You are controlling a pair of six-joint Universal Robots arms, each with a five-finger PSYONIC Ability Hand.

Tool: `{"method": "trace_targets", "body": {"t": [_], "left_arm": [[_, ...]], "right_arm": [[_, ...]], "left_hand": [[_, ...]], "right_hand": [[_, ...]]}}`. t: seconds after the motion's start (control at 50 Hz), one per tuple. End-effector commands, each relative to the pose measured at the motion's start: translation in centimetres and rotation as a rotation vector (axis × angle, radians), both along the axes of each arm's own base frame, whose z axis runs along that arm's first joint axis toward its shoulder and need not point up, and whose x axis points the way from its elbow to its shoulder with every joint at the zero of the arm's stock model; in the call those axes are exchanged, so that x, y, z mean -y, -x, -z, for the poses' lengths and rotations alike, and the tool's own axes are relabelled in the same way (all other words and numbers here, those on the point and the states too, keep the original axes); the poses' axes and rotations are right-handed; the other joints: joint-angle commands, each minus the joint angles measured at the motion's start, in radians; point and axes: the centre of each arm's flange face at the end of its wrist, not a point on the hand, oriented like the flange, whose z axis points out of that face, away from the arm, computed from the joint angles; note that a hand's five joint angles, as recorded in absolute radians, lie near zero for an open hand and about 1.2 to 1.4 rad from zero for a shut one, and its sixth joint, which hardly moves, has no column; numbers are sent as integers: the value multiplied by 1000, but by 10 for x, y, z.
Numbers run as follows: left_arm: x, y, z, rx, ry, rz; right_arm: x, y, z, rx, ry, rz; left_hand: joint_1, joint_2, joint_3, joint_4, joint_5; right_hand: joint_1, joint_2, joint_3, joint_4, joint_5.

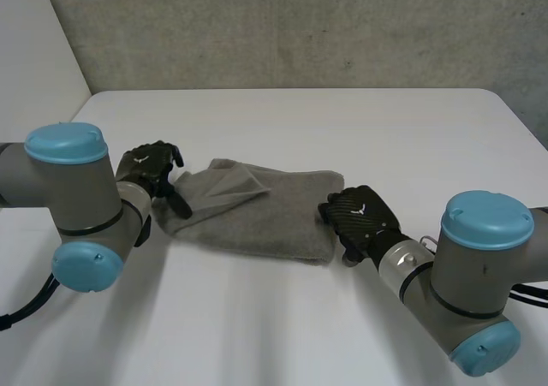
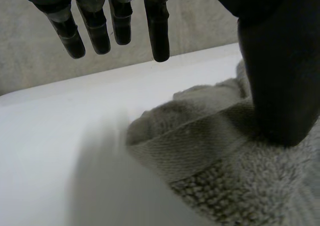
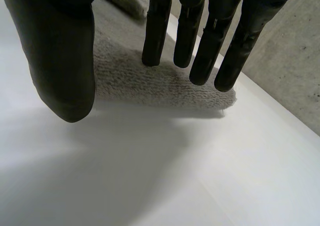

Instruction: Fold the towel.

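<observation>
Currently a rumpled grey terry towel (image 1: 257,210) lies on the white table (image 1: 342,121), with the left hand (image 1: 152,170) at its left end and the right hand (image 1: 360,219) at its right, fingers straight, gripping nothing; a shallow pinch could drop layers.

Just looking at a white table (image 1: 282,116) holding up one grey towel (image 1: 257,215), lying rumpled and partly folded over, sitting well short of the concrete wall (image 1: 300,26).

Bright, diffuse light on table (image 1: 342,121); soft shadow under towel (image 3: 150,85) edge.
</observation>
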Motion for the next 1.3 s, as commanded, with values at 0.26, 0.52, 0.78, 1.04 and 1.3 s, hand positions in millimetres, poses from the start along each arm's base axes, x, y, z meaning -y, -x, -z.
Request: {"method": "trace_targets", "body": {"t": [0.26,0.52,0.78,1.04,1.3], "left_arm": [[-9,22,3,-35,8,171],[14,37,13,-50,50,197],[54,10,1,-20,160,-135],[25,5,3,-9,83,-33],[-26,7,-8,5,37,216]], "right_arm": [[-29,-15,-10,57,-36,-71],[-31,-22,8,49,-65,-90],[-30,-24,8,54,-43,-92],[-30,-24,7,58,-34,-92],[-27,-22,8,47,-21,-61]], "left_hand": [[-75,-63,-67,-70,-46],[-61,-48,-52,-55,-32],[-64,-51,-55,-58,-35],[-75,-63,-67,-70,-46],[-49,-36,-40,-43,-20]], "right_hand": [[-251,-245,-249,-249,-256],[-223,-217,-220,-220,-227],[-111,-105,-109,-109,-116],[-79,-73,-76,-77,-84],[68,74,71,70,63]]}}
